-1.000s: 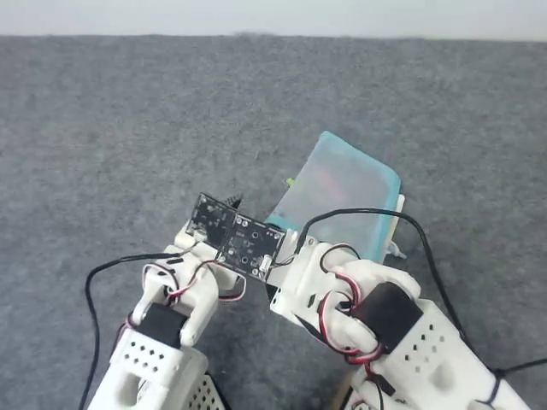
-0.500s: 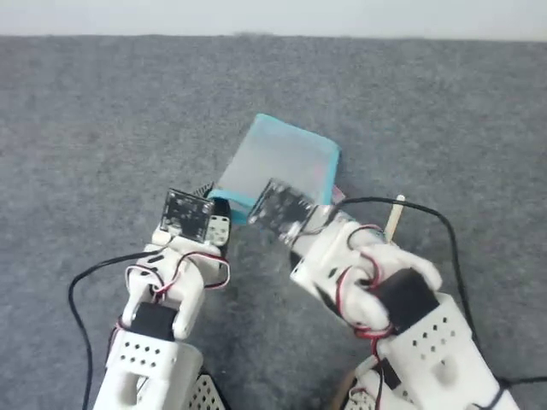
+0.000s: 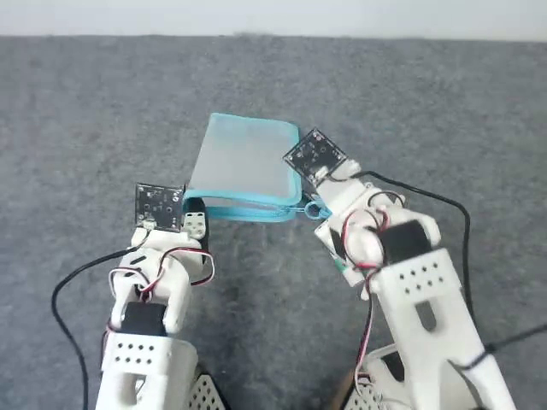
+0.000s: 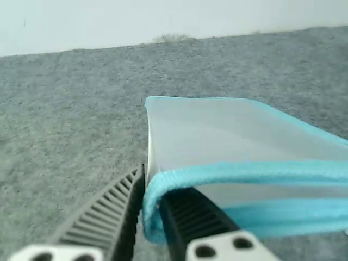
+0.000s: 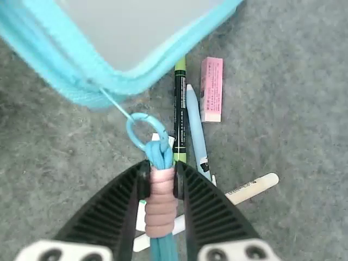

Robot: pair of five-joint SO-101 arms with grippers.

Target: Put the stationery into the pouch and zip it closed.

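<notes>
Pouch: held above the desk; left claw pinching one end of the zip edge, seemingly as an anchor; right claw pinching the zip pull, placed to draw it along; green pen, blue pen and eraser on the desk beneath, not yet inside.

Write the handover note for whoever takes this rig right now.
Left gripper: shut on a corner of the pouch.
Right gripper: shut on the zipper pull.
Green pen, blue pen, pink eraser and white pen lie on the table, outside the pouch.
Done: pouch gripped at both ends.
Left: load the stationery, zip it closed. How far the zip is open is unclear.
</notes>
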